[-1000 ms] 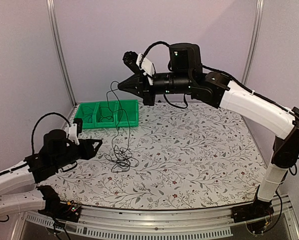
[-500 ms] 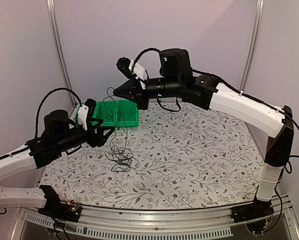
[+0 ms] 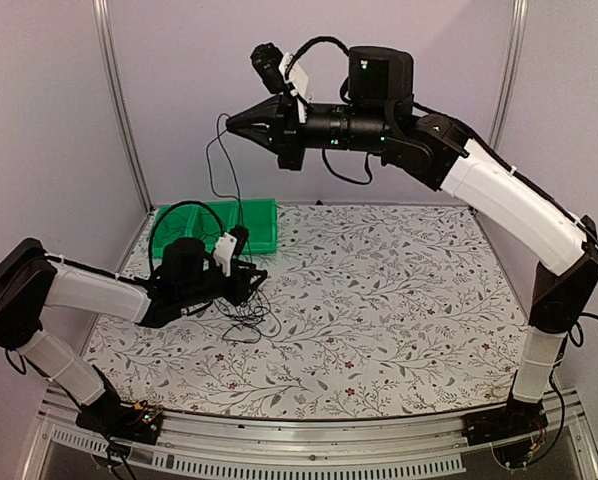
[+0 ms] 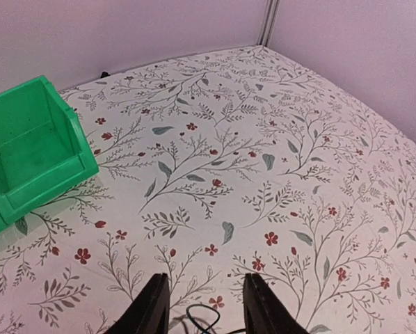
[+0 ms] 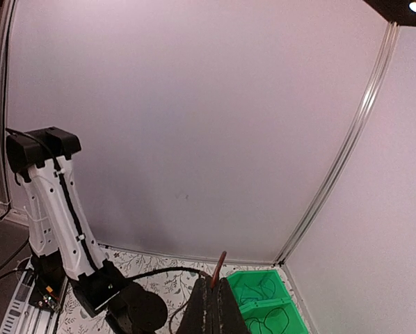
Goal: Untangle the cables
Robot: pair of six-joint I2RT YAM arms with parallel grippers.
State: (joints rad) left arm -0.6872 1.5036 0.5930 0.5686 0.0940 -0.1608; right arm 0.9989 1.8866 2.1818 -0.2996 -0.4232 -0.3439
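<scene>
The risk lies with the thin black plug-ended cables [image 3: 241,318]. One strand is hanging from high above the green plastic compartment bin [image 3: 259,232] down to the wiry bundle lying just in front of it on the floral-printed tabletop [image 3: 409,300]. If that strand is pulled while loops are crossing, the knot could tighten or the whole bundle could lift. Wire lying inside the bin could also snag on its walls. The right gripper [image 3: 231,122], above the bin, is pinching the strand with its jaws fully closed. The left gripper [image 4: 206,280], low in front of the bin, is hovering over the bundle. Its fingers [image 4: 154,307] are standing partly apart, with a cable loop lying between them and nothing gripped.
</scene>
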